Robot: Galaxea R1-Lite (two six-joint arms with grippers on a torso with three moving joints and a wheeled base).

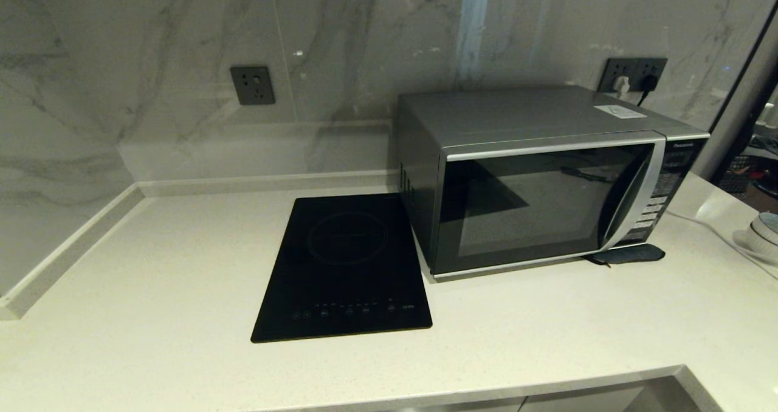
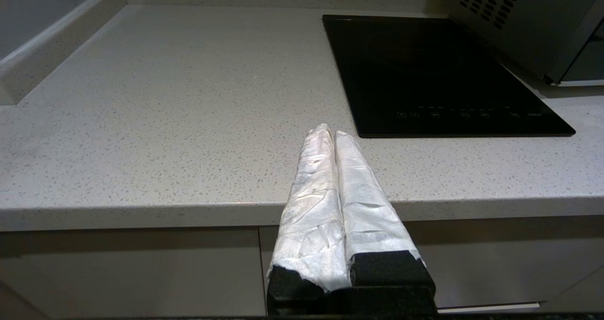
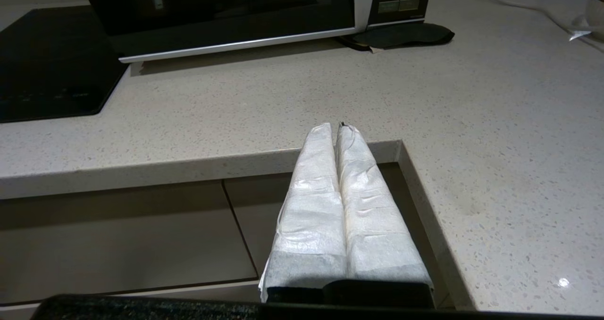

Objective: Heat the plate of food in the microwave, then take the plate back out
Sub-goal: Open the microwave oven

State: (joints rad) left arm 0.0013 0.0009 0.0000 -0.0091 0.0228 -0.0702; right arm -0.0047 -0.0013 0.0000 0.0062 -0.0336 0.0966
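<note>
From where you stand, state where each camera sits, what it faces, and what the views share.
Head: high up, looking down at the microwave and hob; no arm shows.
Left wrist: low before the counter edge, facing the hob; shut left gripper shows.
Right wrist: low, facing the microwave door; shut right gripper shows.
All share hob and microwave.
</note>
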